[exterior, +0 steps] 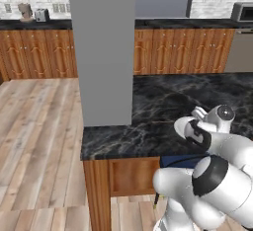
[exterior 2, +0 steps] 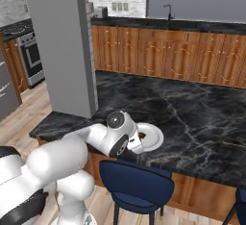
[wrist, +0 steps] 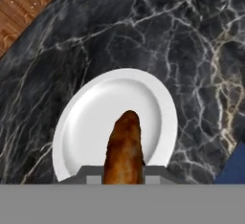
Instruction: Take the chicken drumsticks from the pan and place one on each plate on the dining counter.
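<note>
Drumstick (wrist: 124, 146), reddish-brown and glossy, sits clamped between the fingers of the gripper (wrist: 123, 176) in the hand view, its rounded end sticking out ahead of the fingertips. Directly beyond the gripper, under the drumstick's free end, lies a plain white plate (wrist: 86, 122); whether the meat touches the plate or hangs just above it cannot be told. The plate rests on the black, white-veined marble of the dining counter (wrist: 182, 41), near its front edge.

In the right base view the arm's wrist bends down over the same plate (exterior 2: 153, 136), covering its near left part, so the fingers themselves are hidden there. Just below the hand, in front of the counter, stands a dark blue stool (exterior 2: 137, 184). To the hand's left a broad grey pillar (exterior 2: 60, 41) rises from the counter's end.

In the left base view the hand hangs over the counter's (exterior: 163, 101) front right part, with the pillar (exterior: 104, 47) well to its left, and brown wooden cabinets (exterior: 178, 50) line the far wall.
</note>
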Robot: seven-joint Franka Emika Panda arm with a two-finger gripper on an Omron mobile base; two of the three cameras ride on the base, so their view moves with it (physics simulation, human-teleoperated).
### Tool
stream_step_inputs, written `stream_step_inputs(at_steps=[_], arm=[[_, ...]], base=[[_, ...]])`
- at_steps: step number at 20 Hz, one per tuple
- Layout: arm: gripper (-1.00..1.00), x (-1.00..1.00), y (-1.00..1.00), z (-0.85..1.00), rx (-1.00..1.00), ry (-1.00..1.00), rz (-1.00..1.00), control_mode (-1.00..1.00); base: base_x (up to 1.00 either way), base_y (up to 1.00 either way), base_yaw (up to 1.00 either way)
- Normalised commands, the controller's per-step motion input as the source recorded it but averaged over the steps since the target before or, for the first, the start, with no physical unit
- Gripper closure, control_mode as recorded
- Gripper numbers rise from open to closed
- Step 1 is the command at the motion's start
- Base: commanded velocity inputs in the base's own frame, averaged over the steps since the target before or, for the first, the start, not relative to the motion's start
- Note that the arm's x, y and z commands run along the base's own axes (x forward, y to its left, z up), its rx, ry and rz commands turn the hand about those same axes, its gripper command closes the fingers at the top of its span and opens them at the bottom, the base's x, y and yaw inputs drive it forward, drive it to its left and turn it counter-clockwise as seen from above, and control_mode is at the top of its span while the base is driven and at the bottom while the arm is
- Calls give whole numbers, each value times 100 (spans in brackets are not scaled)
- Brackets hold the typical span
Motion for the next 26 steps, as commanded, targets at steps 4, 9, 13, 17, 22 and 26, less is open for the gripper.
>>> stream_step_inputs(at_steps=[4,9,13,17,22,26], arm=[[100,49,-15,-36,0,6,0,-100],[100,66,-22,-23,0,3,0,-100],[100,62,-37,-12,0,1,0,-100],[100,23,-41,-4,0,0,0,-100],[-100,-11,-27,0,0,-2,0,-100],[-100,-26,-22,0,0,-6,0,-100]], base=[[0,0,0],[0,0,0],[0,0,0],[0,0,0],[0,0,0],[0,0,0]])
